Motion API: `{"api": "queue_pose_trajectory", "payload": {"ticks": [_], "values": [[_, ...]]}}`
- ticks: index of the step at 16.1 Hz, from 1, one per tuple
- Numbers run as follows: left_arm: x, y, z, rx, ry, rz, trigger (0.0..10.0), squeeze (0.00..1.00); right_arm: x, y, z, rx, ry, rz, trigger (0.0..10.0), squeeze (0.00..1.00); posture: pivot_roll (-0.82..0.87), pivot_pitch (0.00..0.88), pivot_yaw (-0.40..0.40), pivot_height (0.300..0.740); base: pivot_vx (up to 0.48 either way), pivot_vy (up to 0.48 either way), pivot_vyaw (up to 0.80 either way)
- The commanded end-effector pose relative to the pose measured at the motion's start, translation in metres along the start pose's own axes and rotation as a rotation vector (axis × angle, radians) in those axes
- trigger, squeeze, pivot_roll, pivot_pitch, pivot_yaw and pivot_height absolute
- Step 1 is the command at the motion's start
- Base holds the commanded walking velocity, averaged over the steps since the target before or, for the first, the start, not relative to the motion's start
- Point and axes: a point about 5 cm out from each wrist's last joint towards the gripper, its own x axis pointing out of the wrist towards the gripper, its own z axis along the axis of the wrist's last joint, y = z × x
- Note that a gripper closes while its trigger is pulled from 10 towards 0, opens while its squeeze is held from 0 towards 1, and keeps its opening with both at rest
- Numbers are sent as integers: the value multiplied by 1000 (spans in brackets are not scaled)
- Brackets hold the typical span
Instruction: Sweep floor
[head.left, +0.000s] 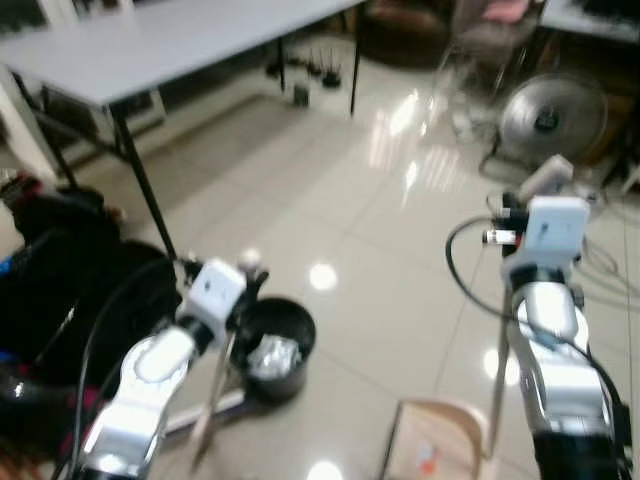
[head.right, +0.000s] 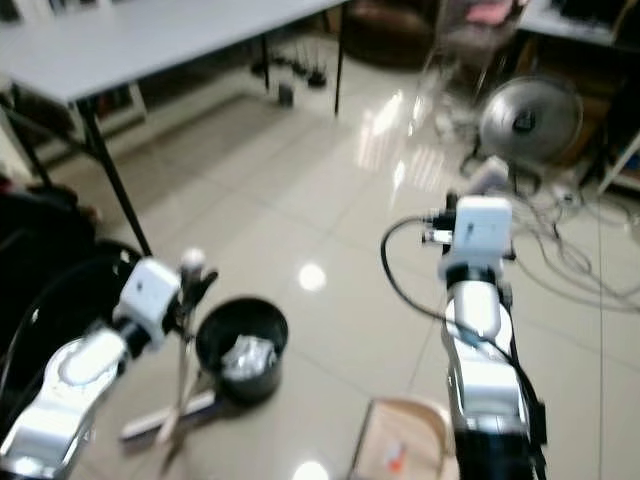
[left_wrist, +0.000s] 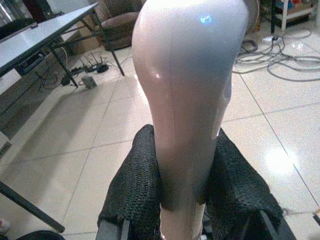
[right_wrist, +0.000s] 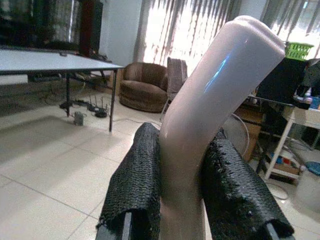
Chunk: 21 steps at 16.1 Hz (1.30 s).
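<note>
Lower frame: left gripper (left_wrist: 182, 200) clamps broom handle (left_wrist: 185, 100), right gripper (right_wrist: 182, 200) clamps dustpan handle (right_wrist: 210, 100), dustpan (head.left: 435, 440) floor-ready beside bin (head.left: 272, 345).

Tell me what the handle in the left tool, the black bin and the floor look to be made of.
Handle in the left tool: pale, smooth and glossy with a sharp light glint, probably moulded plastic. Black bin: dull, even black with a thin rim, likely plastic, though blur leaves it open. Floor: large beige tiles with grout lines and mirror-like reflections, seemingly glazed ceramic or polished stone.
</note>
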Motion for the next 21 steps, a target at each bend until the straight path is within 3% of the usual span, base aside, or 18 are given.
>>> {"api": "queue_pose_trajectory", "payload": {"ticks": [1, 6, 8, 13, 21], "values": [[-1, 1, 3, 17, -12, -23, 10000, 0, 2, -8, 8, -20, -30, -20, 10000, 0, 29, 0, -8, 740, 0, -472, 0], [-2, 4, 2, 25, -19, -11, 10000, 0, 2, -7, 10, 1, -33, -30, 10000, 0, 25, 0, -8, 740, 0, -439, 0], [5, 4, 4, -29, -31, 34, 10000, 0, -2, -8, 7, 45, -15, -65, 10000, 0, 19, 0, -5, 740, 0, 0, -772], [19, 6, 19, -47, -98, 86, 10000, 0, -13, 0, 1, 117, 34, -92, 10000, 0, 10, 0, 5, 740, 0, 0, -800], [24, 15, 22, -75, -90, 148, 10000, 0, -18, 2, -2, 121, 62, -82, 10000, 0, 9, 0, 6, 740, 0, 0, -800]]}}
